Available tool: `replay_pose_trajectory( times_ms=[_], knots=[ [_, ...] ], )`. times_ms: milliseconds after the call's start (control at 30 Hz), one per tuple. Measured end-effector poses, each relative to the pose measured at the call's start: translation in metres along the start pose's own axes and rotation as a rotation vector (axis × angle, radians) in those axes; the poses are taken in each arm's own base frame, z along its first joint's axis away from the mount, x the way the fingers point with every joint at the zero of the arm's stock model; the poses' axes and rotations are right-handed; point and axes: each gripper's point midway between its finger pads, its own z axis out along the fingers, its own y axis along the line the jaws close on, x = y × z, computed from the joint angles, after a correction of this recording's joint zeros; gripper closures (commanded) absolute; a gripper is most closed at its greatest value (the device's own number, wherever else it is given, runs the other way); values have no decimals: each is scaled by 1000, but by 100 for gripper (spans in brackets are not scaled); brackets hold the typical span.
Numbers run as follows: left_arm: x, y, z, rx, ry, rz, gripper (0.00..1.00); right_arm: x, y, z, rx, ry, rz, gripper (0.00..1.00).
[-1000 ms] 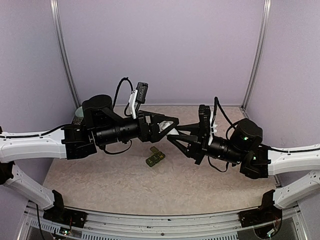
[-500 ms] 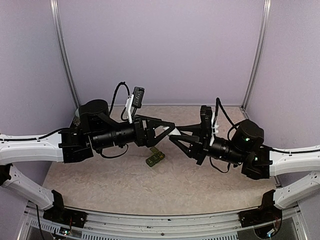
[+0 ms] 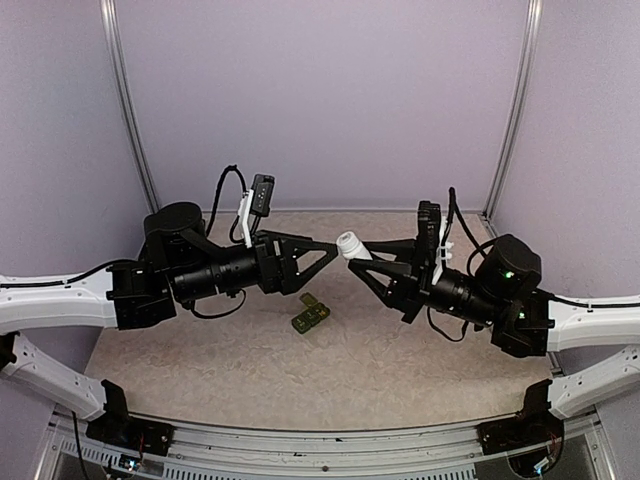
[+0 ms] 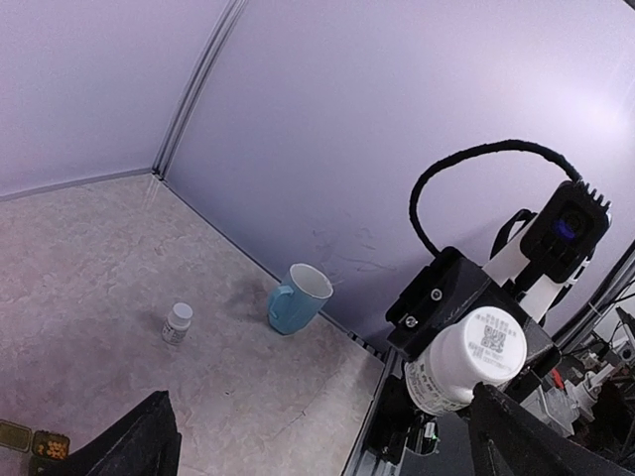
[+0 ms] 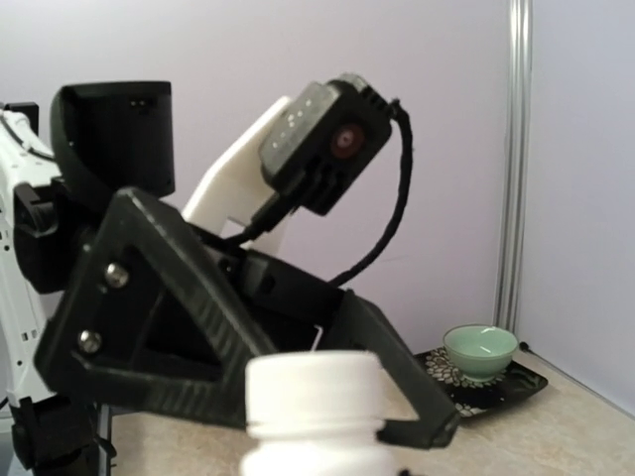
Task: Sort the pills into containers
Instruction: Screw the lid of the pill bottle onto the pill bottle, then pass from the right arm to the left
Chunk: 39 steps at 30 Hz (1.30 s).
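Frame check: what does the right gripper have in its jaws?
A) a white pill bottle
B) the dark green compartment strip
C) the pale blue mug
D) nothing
A: the right gripper is shut on the white pill bottle, held up in the air, while the mug and the green containers sit on the table.

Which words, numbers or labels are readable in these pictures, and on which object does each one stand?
No text can be read anywhere.
White bottle: a QR code and small print on its sticker, too blurred to read.
Small bottle on the table: label too small to read.
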Motion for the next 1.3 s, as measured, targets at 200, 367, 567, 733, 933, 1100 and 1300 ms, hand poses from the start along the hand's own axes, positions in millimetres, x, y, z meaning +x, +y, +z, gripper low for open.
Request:
replay_pose_trajectory(
  times_ms=[200, 367, 567, 733, 933, 1100, 1300],
  knots=[
    [-1, 2, -4, -18, 5, 0, 1, 5, -1, 1, 6, 15, -2, 100],
    [-15, -7, -5, -7, -14, 1, 2, 18, -5, 7, 24, 58, -10, 100],
    [-21, -13, 9, 12, -11, -2, 9, 29, -9, 15, 35, 102, -19, 100],
    [-7, -11, 20, 15, 32, -13, 24, 31, -10, 15, 42, 110, -24, 100],
    [-3, -16, 21, 34, 45, -13, 44, 31, -11, 15, 46, 111, -31, 100],
    [-2, -18, 21, 40, 49, -11, 53, 31, -11, 15, 50, 111, -34, 100],
    [-1, -20, 22, 43, 51, -8, 65, 31, -13, 15, 59, 111, -35, 100]
  ],
)
